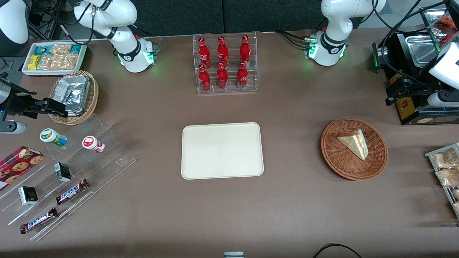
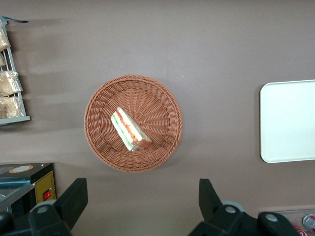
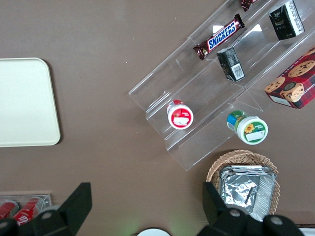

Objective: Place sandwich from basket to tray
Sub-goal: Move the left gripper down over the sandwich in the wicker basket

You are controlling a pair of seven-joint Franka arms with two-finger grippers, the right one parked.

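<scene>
One sandwich (image 1: 354, 142) lies in one reddish-brown wicker basket (image 1: 337, 157), and one cream tray (image 1: 222, 150) sits on the table. One gripper (image 2: 142, 201), fingers spread wide, hangs above the table beside that basket. Six red cola bottles (image 1: 222, 62) stand in one clear rack (image 1: 226, 89). Two Snickers bars (image 1: 71, 191) and two small dark cartons (image 1: 63, 171) rest on the clear stepped display, with two round-lidded cups (image 1: 53, 137). One cookie box (image 1: 19, 163) lies nearby. One tan basket (image 1: 91, 102) holds foil packets (image 1: 71, 94).
</scene>
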